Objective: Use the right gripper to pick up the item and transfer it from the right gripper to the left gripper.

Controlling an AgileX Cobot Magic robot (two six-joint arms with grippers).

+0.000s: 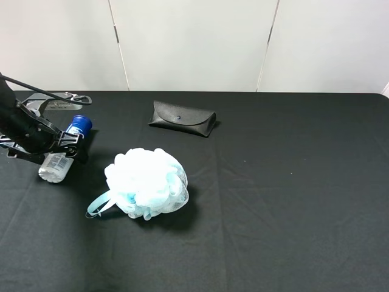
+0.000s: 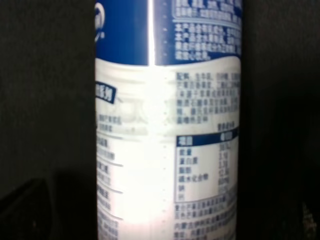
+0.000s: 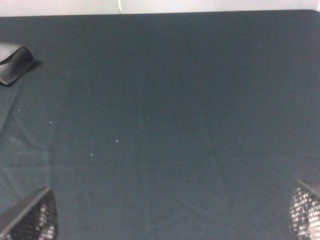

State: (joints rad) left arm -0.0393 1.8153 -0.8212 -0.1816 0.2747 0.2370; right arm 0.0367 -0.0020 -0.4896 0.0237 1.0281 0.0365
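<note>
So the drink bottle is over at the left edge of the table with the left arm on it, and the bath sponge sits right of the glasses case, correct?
Not quite. The drink bottle is at the left edge with the left gripper on it, but the bath sponge sits in front of the glasses case and slightly to its left, not right of it. The exterior high view shows this.

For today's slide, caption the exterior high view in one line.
Left gripper holds the drink bottle beside the bath sponge.
</note>
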